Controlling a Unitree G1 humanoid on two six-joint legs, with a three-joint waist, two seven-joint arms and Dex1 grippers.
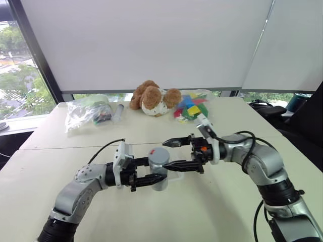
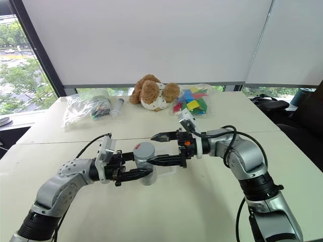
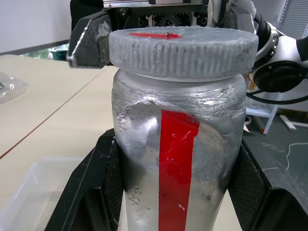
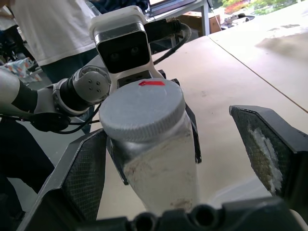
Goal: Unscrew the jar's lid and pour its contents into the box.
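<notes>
Pinching jar (image 1: 159, 176), left gripper (image 1: 151, 171); right gripper (image 1: 174, 154) jaws spread beside lid (image 4: 143, 109)

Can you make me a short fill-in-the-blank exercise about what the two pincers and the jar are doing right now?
1. The small clear-grey cylindrical jar with the vertical red stripe is clamped by the ____ pincer.
2. The round flat grey screw lid is ____ the jar.
3. The right pincer has its black fingers ____ around the lid.
4. At the far edge of the table sits a brown ____ toy.

Missing words: left; on; open; plush
</notes>
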